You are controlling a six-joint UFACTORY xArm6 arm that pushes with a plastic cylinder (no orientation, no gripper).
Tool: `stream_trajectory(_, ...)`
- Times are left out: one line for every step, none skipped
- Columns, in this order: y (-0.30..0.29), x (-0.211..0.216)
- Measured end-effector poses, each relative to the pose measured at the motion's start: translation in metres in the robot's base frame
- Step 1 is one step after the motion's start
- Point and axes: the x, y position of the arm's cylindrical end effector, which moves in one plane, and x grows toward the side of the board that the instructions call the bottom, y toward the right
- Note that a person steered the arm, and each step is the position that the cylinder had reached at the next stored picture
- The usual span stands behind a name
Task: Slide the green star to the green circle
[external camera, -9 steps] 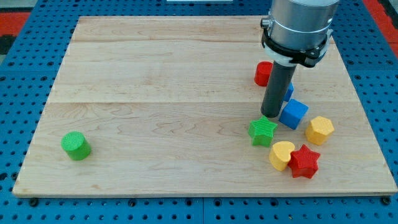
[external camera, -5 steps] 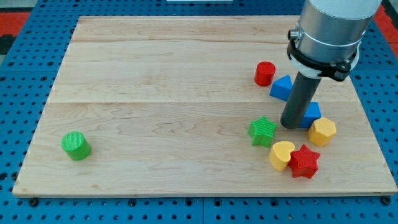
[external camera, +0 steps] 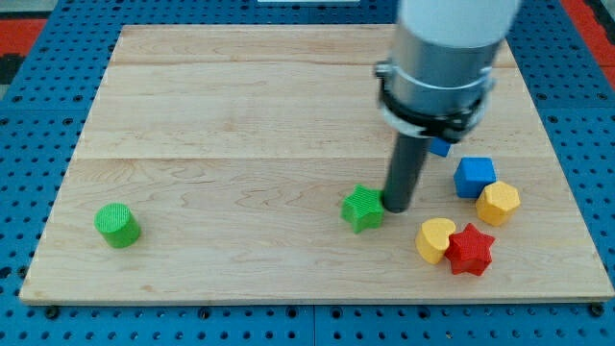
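The green star lies on the wooden board right of centre, toward the view's bottom. The green circle sits far to the view's left near the bottom edge. My tip is down on the board, touching the star's right side. The arm's grey body hides the board above the tip.
A blue cube, a yellow hexagon, a yellow heart and a red star cluster at the view's right. A bit of another blue block shows beside the rod. The board rests on a blue pegboard.
My tip swung right around the star, then moved left and pushed the green star leftward. The blue cube shifted slightly. The red cylinder and most of the blue triangle are now hidden behind the arm.
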Motion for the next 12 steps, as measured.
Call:
stream_trajectory(-0.049,0.000)
stream_trajectory(-0.079,0.000)
stream_trajectory(-0.085,0.000)
stream_trajectory(-0.056,0.000)
stream_trajectory(-0.045,0.000)
stream_trajectory(-0.046,0.017)
stream_trajectory(-0.049,0.022)
stream_trajectory(-0.067,0.023)
stream_trajectory(-0.103,0.023)
stream_trajectory(-0.139,0.023)
stream_trajectory(-0.177,0.025)
stream_trajectory(-0.208,0.026)
